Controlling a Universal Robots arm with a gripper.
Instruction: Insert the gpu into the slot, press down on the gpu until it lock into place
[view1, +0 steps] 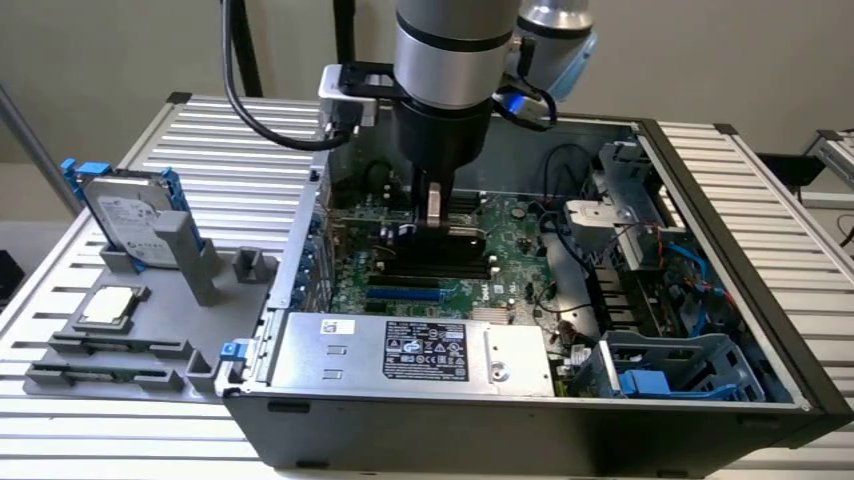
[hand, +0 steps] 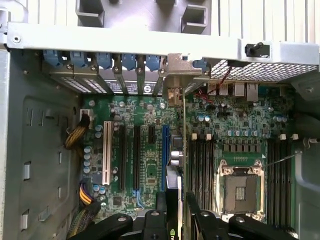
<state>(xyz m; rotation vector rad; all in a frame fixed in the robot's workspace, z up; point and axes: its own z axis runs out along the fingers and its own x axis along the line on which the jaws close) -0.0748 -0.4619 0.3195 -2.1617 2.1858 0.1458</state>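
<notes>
As tool (view1: 439, 215) clamps upright gpu (view1: 447, 252) from above, card sits seemingly just over blue slot (hand: 165, 150).

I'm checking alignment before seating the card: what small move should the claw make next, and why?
Probably a slight sideways nudge toward the slot before any lowering. The claw grips the gpu above the board, and in the wrist view the blue strip lies exposed beside the card's edge, not under it, so it looks slightly off line.

a slatted metal table (view1: 254, 130) carries an open computer case (view1: 534, 430) and grey fixture (view1: 154, 335).
</notes>
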